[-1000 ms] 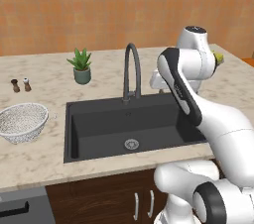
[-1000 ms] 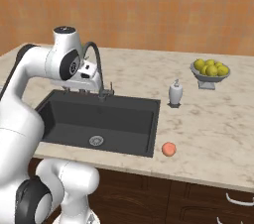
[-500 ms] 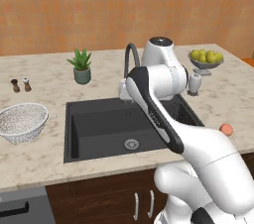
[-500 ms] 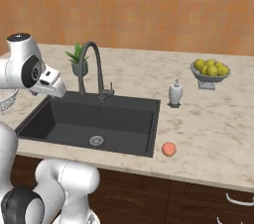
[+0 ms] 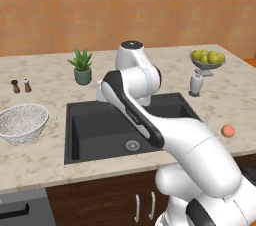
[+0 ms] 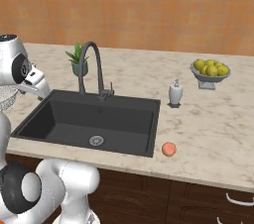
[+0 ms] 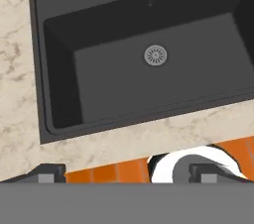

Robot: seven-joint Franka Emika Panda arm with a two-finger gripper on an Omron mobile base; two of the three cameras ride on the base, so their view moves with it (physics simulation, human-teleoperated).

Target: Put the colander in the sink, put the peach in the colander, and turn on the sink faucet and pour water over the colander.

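Note:
The speckled colander (image 5: 22,122) stands on the counter left of the black sink (image 5: 95,130), which has nothing in it but its silver drain (image 7: 155,55). At the counter's front right lies the peach (image 5: 228,130), also seen right of the basin (image 6: 169,149). The dark gooseneck faucet (image 6: 92,69) rises behind the basin; in the left base view my arm hides it. My gripper (image 7: 128,174) hangs high over the sink's left part, looking down into it. Its fingertips (image 7: 47,173) stand wide apart, open, with nothing between them.
A potted plant (image 5: 81,67) and two small shakers (image 5: 21,86) stand at the back left. A soap dispenser (image 5: 196,83) and a footed bowl of lemons (image 5: 207,60) stand at the back right. The orange wall runs behind the counter.
My arm has swung from the right of the faucet across to the sink's left side. Colander, peach and the other things have stayed put.

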